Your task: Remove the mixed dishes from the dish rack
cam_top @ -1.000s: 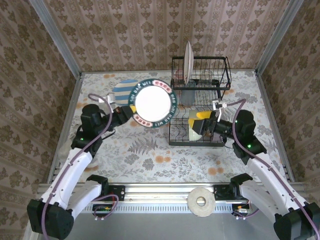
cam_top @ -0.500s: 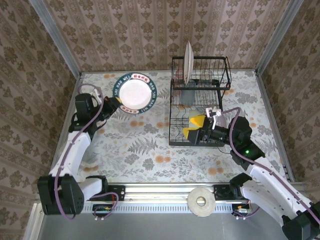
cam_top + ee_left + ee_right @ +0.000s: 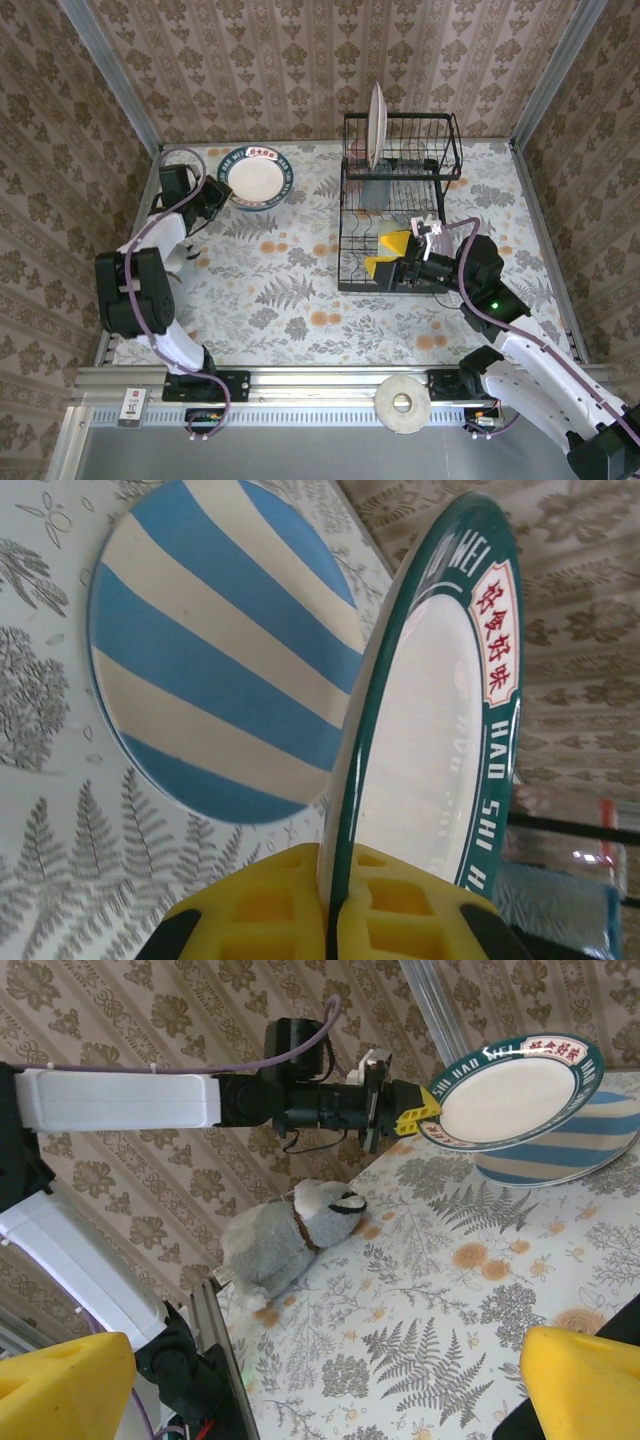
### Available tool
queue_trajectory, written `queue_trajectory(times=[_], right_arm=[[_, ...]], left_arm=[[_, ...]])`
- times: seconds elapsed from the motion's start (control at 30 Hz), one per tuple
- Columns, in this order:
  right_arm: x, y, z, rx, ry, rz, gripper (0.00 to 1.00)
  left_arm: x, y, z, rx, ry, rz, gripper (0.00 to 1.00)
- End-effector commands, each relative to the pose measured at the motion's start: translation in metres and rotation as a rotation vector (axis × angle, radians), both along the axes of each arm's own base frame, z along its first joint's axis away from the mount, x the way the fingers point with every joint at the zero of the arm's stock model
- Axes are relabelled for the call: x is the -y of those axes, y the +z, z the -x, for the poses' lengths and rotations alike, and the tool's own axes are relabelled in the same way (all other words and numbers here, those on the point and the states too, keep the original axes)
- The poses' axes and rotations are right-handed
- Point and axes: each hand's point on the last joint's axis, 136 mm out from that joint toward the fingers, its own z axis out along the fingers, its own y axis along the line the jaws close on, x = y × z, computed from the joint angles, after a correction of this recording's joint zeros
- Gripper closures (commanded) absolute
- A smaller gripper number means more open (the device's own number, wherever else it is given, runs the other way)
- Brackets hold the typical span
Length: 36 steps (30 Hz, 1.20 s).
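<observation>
Top external view: the left gripper [image 3: 216, 196] is clamping the rim of the green-rimmed plate [image 3: 257, 178] at the upper left of the table [image 3: 300, 290], apparently so it can be stacked clear of the dish rack [image 3: 410, 160], where a white plate [image 3: 376, 125] is standing upright in the upper slots. The right gripper [image 3: 386, 255] is hovering at the rack's lower tier, jaws wide apart. Left wrist view: the jaws are pinching the plate edge-on, tilting it just above the blue-striped plate [image 3: 210, 670]. Right wrist view: nothing is lying between the spread yellow tips, which are likely readying for the next dish.
</observation>
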Motion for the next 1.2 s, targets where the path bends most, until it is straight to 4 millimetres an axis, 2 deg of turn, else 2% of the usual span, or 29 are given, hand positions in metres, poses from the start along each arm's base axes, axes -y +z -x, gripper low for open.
queue_trajectory(times=[0.0, 0.07, 0.23, 0.57, 1.07, 1.17], right_arm=[[0.001, 0.005, 0.002, 0.031, -0.009, 0.005, 0.0], [0.0, 0.005, 0.003, 0.035, -0.003, 0.006, 0.0], [-0.001, 0.003, 0.003, 0.033, -0.005, 0.018, 0.0], [-0.004, -0.001, 0.002, 0.027, -0.001, 0.035, 0.0], [-0.008, -0.008, -0.001, 0.009, -0.001, 0.064, 0.0], [-0.01, -0.01, -0.003, 0.001, 0.002, 0.074, 0.0]], left_arm=[[-0.009, 0.022, -0.028, 0.086, 0.014, 0.006, 1.0], [-0.012, 0.011, -0.036, 0.063, 0.02, 0.023, 1.0], [-0.013, -0.003, -0.051, 0.044, 0.006, 0.034, 1.0], [-0.014, -0.035, -0.066, -0.016, 0.007, 0.049, 1.0], [-0.014, -0.053, -0.076, -0.052, 0.003, 0.047, 1.0], [-0.014, -0.056, -0.076, -0.056, 0.008, 0.052, 0.96]])
